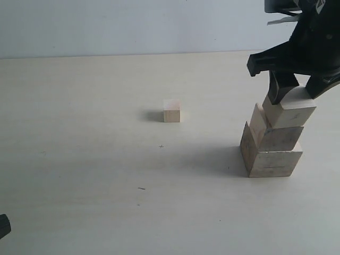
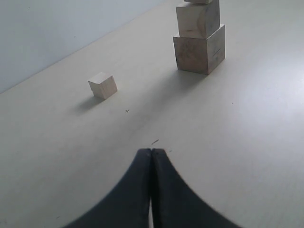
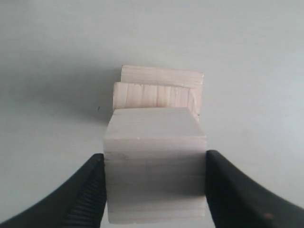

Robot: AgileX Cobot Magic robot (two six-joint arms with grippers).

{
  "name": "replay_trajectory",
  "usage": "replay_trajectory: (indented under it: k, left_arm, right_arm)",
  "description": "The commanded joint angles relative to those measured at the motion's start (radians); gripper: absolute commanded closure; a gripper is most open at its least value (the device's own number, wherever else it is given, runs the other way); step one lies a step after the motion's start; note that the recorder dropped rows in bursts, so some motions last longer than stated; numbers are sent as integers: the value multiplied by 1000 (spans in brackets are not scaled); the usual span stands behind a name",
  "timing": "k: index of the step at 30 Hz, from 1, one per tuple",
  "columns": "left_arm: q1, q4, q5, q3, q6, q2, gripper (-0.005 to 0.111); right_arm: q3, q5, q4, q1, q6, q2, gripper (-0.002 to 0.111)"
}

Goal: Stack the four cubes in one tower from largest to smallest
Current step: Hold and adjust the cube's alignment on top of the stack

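Three pale wooden cubes stand stacked at the right: the largest cube point(image 1: 268, 159) at the base, the second cube point(image 1: 276, 137) on it, and the third cube point(image 1: 289, 112) on top, slightly offset. My right gripper point(image 1: 296, 95) comes down from above and is shut on the third cube point(image 3: 155, 185), one finger touching each side. The smallest cube point(image 1: 171, 111) lies alone near the table's middle, also seen in the left wrist view point(image 2: 102, 86). My left gripper point(image 2: 151, 151) is shut on nothing, well above the table; only a dark tip point(image 1: 3, 226) shows at the bottom left.
The pale table point(image 1: 95, 175) stretches out to a light wall at the back. A few small dark specks point(image 1: 141, 188) mark its surface. The right arm's black body fills the top right corner above the stack.
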Motion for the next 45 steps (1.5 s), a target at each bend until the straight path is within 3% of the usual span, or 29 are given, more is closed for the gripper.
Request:
replay_trajectory:
  k: [1,45]
  left_arm:
    - [2,-3,-6,0,-4,-7,107]
    - [2,-3,-6,0,-4,-7,107]
  right_arm:
    - [-10,0,-3,-6,-11,3,73]
    - [-51,35,22,-4,7,32,73]
